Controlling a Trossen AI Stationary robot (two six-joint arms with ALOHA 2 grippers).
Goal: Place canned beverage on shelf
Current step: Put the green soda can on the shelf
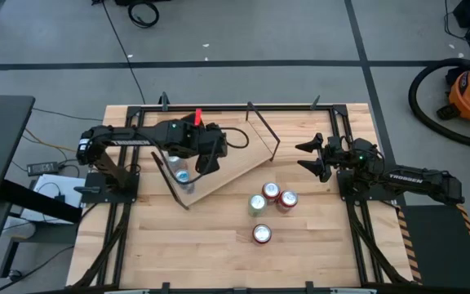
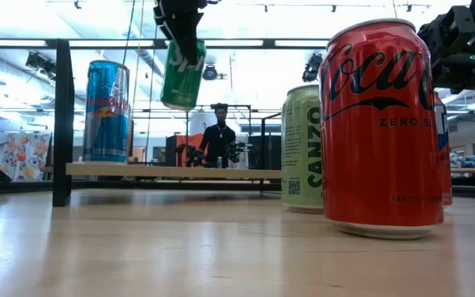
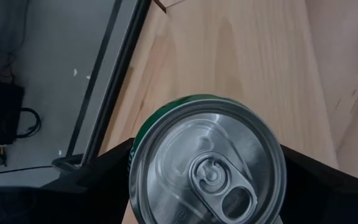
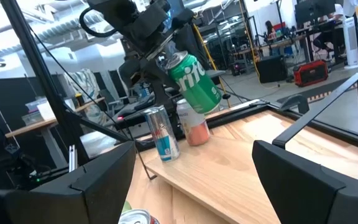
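My left gripper (image 1: 206, 155) is shut on a green soda can (image 4: 194, 81) and holds it in the air over the left part of the shelf (image 1: 235, 167). The shelf is a light wood plank lying askew on the table. In the low view the green can (image 2: 184, 74) hangs higher than the blue energy-drink can (image 2: 105, 111) standing on the plank. A pinkish can (image 4: 194, 127) stands beside the blue one (image 4: 165, 134). My right gripper (image 1: 302, 156) waits open at the table's right, touching nothing. My left gripper pinches the green can's side wall just below its top rim (image 3: 143, 134) between its two fingers (image 3: 104, 168), one on each opposite side. The fingers come from above, slanting down. The can hangs tilted, its bottom lower, lifted clear of the shelf.
Several cans stand on the table right of the shelf: a pale green one (image 1: 258, 203), two red ones (image 1: 271, 191) (image 1: 286, 199) and another red one (image 1: 261, 234) nearer the front. Thin black rod brackets (image 1: 263, 131) rise at the shelf's ends. A person stands far behind the table (image 2: 218, 136).
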